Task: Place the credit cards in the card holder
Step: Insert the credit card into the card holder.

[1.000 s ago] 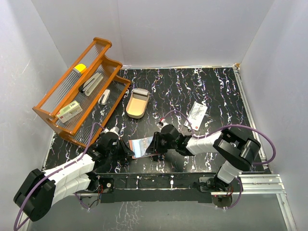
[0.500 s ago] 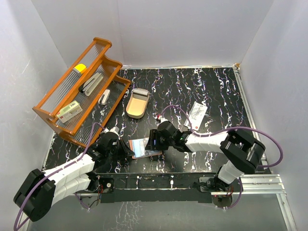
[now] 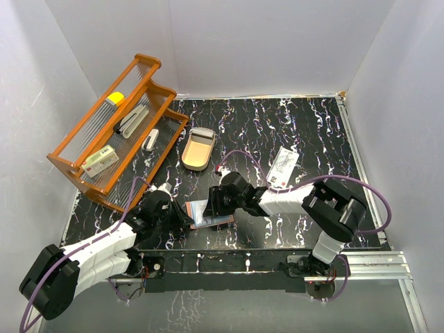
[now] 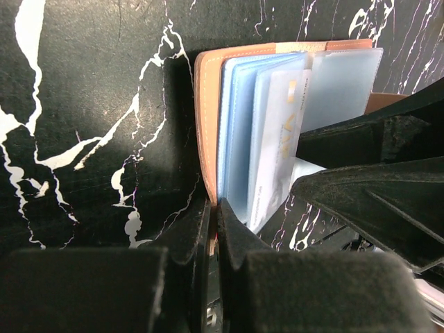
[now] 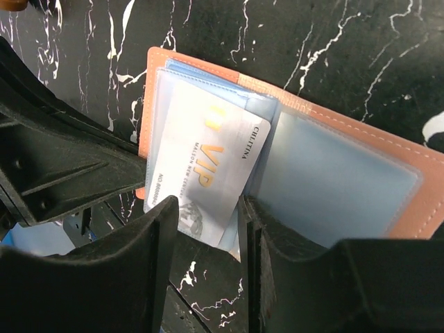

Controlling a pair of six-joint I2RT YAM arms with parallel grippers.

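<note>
The reddish-brown card holder [image 3: 208, 214] lies open near the table's front edge, its pale clear pockets up [image 5: 340, 184]. My left gripper [image 3: 184, 216] is shut on its leather left edge [image 4: 205, 104]. A white card with gold "VIP" print [image 5: 201, 159] lies slanted, partly under a clear pocket, with its lower end sticking out; it also shows in the left wrist view [image 4: 281, 139]. My right gripper [image 3: 216, 202] is open, and the card's lower end lies between its fingertips [image 5: 207, 211]. A white card with red and dark print [image 3: 283, 167] lies alone at mid-right.
A large orange wire rack [image 3: 114, 135] stands at the back left with a cream box [image 3: 99, 161] and other small items on it. A tan oval tray [image 3: 198, 149] sits behind the card holder. White walls enclose the table on three sides.
My right gripper has moved left over the card holder, and the VIP card has gone further in among the pockets. The left gripper has kept its hold.
</note>
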